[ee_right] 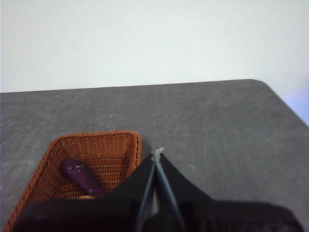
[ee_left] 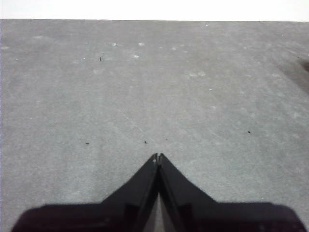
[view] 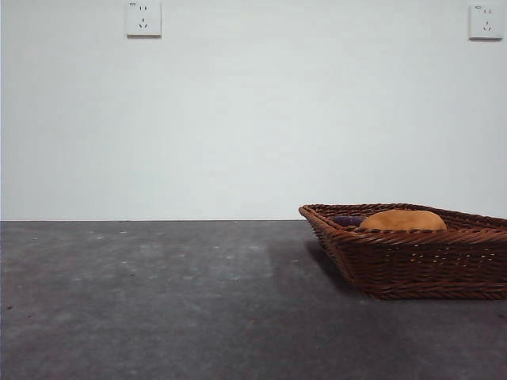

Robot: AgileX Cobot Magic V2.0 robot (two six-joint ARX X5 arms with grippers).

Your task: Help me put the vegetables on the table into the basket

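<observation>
Potato, eggplant in basket

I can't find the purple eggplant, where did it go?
The eggplant is lying inside the basket, seen in the right wrist view; in the front view it peeks over the rim just beside the potato.

Brown wicker basket on the dark grey table, holding a tan potato and purple eggplant.
</observation>
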